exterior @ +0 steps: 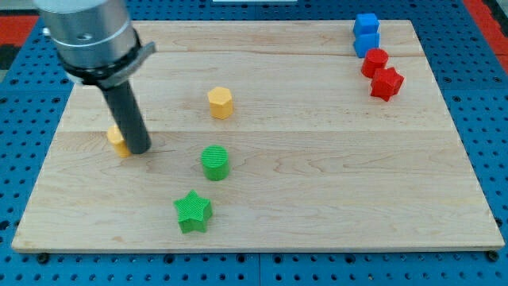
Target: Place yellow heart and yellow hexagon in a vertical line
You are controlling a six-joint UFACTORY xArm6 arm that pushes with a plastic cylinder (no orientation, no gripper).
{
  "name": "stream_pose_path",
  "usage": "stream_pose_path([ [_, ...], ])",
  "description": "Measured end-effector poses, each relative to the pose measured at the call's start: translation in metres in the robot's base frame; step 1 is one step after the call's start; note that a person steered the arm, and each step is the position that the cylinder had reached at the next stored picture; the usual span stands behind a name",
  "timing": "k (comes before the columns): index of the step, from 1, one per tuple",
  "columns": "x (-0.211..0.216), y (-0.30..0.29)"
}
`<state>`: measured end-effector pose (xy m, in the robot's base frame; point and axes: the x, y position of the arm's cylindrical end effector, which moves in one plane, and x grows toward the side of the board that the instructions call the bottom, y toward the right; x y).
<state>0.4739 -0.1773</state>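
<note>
The yellow hexagon [221, 102] stands on the wooden board [317, 183], a little left of centre. A yellow block [117, 141], mostly hidden by my rod, sits at the board's left; its shape cannot be made out, and only its left edge shows. My tip [138, 148] moves low over the board right against that block's right side. The hexagon lies up and to the right of the tip, well apart from it.
A green cylinder [214, 162] and a green star [193, 211] stand below the hexagon. Two blue blocks [366, 33] and two red blocks [382, 73] cluster at the top right corner. The arm's grey body [87, 36] fills the top left.
</note>
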Motion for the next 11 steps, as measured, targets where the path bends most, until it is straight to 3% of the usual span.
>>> stream_pose_path([
  [2, 0.01, -0.062],
  [4, -0.069, -0.037],
  [6, -0.001, -0.083],
  [7, -0.031, -0.097],
  [9, -0.079, 0.017],
  [10, -0.067, -0.019],
  [11, -0.051, -0.096],
])
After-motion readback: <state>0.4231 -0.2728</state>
